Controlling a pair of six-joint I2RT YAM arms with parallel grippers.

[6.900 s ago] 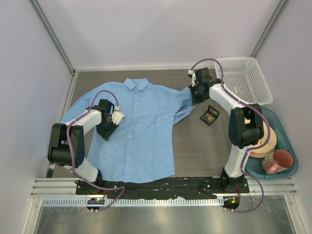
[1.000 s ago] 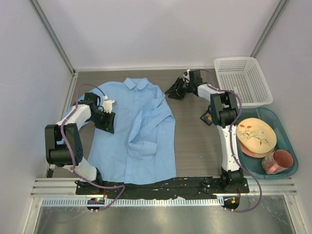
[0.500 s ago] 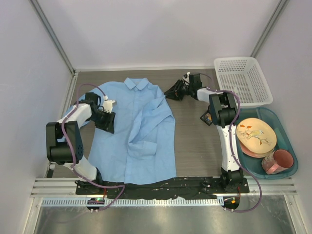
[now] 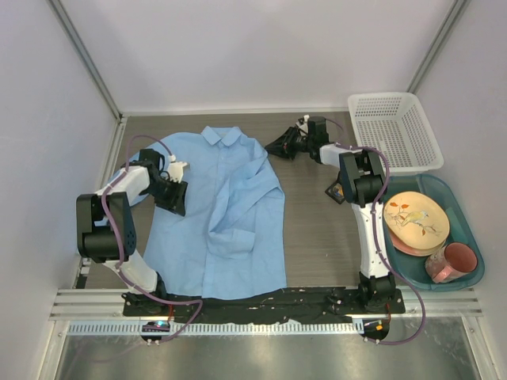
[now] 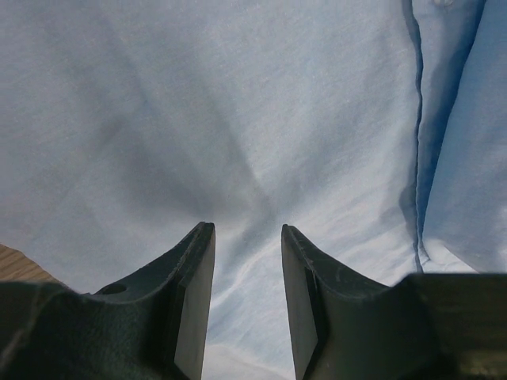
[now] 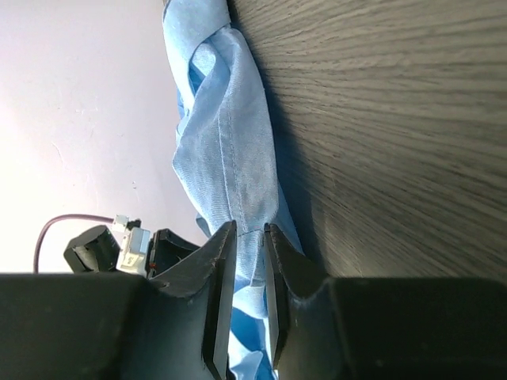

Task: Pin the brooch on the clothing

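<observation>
The left gripper sits spread apart on the blue shirt; the right gripper is slightly open at the shirt's folded edge.

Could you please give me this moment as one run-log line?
phase: arranging shirt | left tool: open over shirt | right tool: slightly open at shirt edge | brooch: partly visible in black case

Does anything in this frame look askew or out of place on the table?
Yes: the shirt is not lying flat. Its sleeve on the right arm's side is folded across the chest in a crumpled diagonal ridge, and the right claw is slightly open at that fabric edge. The small black case sits mostly hidden behind the right arm.
</observation>
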